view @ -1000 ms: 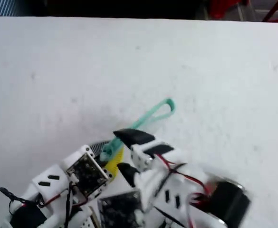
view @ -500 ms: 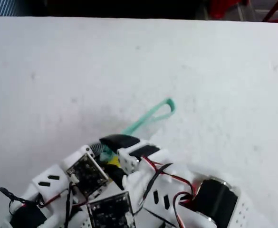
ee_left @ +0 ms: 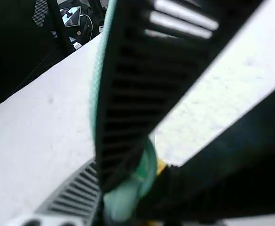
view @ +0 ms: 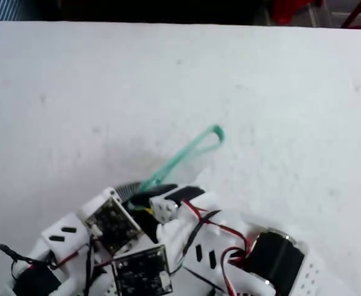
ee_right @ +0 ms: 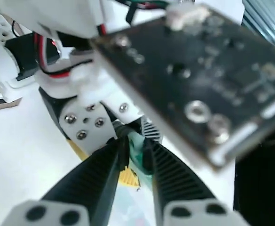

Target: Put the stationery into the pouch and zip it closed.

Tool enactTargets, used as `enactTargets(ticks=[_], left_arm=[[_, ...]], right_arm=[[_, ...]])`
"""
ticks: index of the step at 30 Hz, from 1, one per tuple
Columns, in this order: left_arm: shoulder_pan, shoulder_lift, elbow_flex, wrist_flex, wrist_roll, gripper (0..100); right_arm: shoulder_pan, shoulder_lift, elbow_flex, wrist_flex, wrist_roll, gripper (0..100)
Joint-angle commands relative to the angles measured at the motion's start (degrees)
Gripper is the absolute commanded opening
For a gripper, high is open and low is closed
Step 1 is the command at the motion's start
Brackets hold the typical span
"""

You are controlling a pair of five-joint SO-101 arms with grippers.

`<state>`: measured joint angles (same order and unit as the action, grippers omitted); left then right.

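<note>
Strap (view: 171, 165) diagonal, loop toward far right

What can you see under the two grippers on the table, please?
A teal strap runs out from beneath them, and a yellow corner of the pouch shows. The arms cover the rest of the pouch.

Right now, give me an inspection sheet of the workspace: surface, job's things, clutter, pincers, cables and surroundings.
Surface: white table, faintly speckled.
Job's things: yellow pouch, mostly under the arms; a teal strap runs from it out over the table.
Clutter: nothing seen.
Pincers: right pincer shut on the strap's near end; left pincer close beside it at the pouch.
Cables: red and black wires looped along the right arm; a black cable by the left arm.
Surroundings: dark room past the table's far edge, with a red object.
</note>
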<state>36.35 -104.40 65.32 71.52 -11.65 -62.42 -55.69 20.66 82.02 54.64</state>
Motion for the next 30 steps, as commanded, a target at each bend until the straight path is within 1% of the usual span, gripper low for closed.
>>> enactTargets(ticks=[1,3,5,10,13,17,20,26,30], left_arm=[[-1.5,-0.5,-0.5,-1.7,-0.4,2],[-1.5,-0.5,-0.5,-1.7,-0.4,2],[-1.5,-0.5,-0.5,-1.8,-0.4,2],[-1.5,-0.5,-0.5,-1.8,-0.4,2],[-1.5,-0.5,-0.4,-1.8,-0.4,2],[-1.5,-0.5,0.8,-2.2,-0.4,2],[-1.4,-0.5,2.2,-4.1,-0.4,2],[-1.5,-0.5,3.0,-5.3,-0.3,2],[-1.5,-0.5,3.0,-5.3,-0.3,2]], right_arm=[[3.9,0.8,0.0,-0.4,-0.3,8.7],[4.7,0.7,-0.4,-0.6,-0.3,7.0],[4.7,0.4,-0.4,-2.4,-0.3,1.5],[4.9,0.3,-0.4,-7.4,-0.3,1.7],[7.4,0.3,-0.5,-10.0,-0.4,1.7],[11.7,0.2,-6.2,-10.2,-1.1,1.7],[13.6,-1.0,-9.8,-9.9,-4.4,1.7],[16.4,-5.0,-9.9,-10.2,-5.6,1.7],[18.7,-6.5,-9.9,-10.7,-9.3,1.7]])
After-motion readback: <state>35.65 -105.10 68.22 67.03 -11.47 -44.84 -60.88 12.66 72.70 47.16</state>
